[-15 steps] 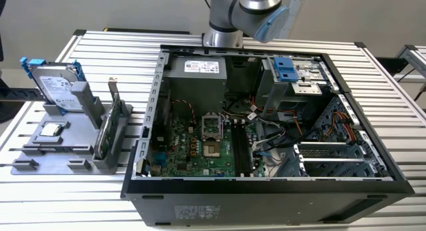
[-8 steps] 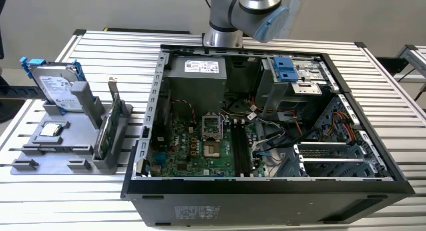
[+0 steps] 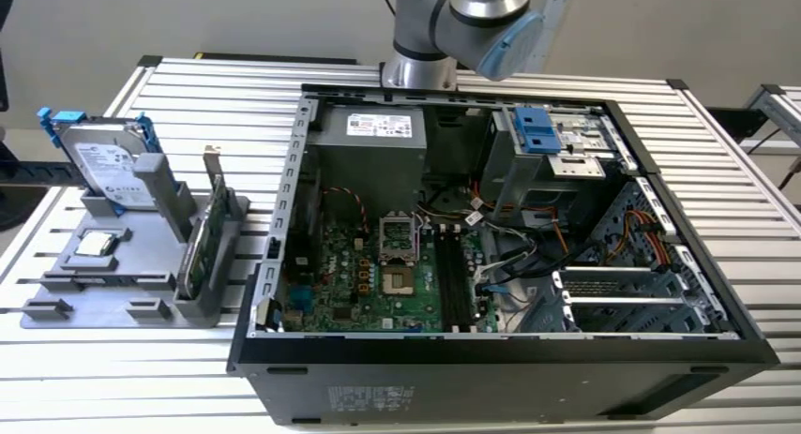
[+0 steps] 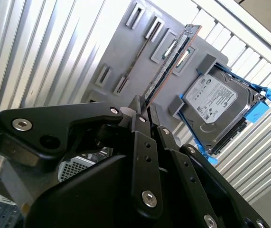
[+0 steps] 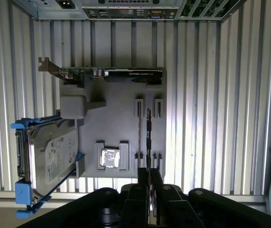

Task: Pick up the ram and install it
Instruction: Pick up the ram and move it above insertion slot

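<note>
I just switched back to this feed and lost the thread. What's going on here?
The arm's gripper is shut on the ram, holding it by one end so the stick juts out past the fingertips. In both wrist views it hangs above the grey parts tray, where the hard drive and green card sit. In the exterior view, the open computer case stands beside that tray, and the ram is not in it yet.

Robotics laboratory work cell. A robot arm [image 3: 470, 22] rises from a slatted metal table [image 3: 213, 87] behind an opened computer case [image 3: 501, 387]; a grey fixture [image 3: 75, 275] holds a hard drive [image 3: 113, 167], and the tool [image 4: 139, 102] grips the ram [image 4: 170, 59].
</note>
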You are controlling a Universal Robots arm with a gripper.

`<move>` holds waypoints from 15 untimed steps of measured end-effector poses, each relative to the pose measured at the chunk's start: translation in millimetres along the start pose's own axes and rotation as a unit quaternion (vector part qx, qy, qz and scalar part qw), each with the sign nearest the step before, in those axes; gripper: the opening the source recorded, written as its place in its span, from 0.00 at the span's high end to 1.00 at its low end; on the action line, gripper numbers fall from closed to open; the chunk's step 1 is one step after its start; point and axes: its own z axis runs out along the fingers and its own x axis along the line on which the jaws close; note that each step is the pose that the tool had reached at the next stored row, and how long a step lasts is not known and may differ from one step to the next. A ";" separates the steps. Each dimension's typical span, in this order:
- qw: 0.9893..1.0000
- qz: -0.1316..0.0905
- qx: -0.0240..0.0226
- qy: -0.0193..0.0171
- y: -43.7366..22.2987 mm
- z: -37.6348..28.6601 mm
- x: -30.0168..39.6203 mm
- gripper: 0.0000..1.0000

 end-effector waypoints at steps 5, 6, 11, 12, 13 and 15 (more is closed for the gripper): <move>1.000 0.000 0.000 0.000 4.5 -0.1 0.0 1.00; 1.000 0.000 0.000 0.000 6.0 -0.1 0.1 1.00; 1.000 0.000 0.000 0.000 12.3 -0.3 0.1 1.00; 1.000 0.000 0.000 0.000 13.7 -0.3 0.1 1.00; 1.000 0.000 0.000 0.000 15.1 -0.3 0.2 1.00; 1.000 0.000 0.000 0.000 17.8 -0.4 0.2 1.00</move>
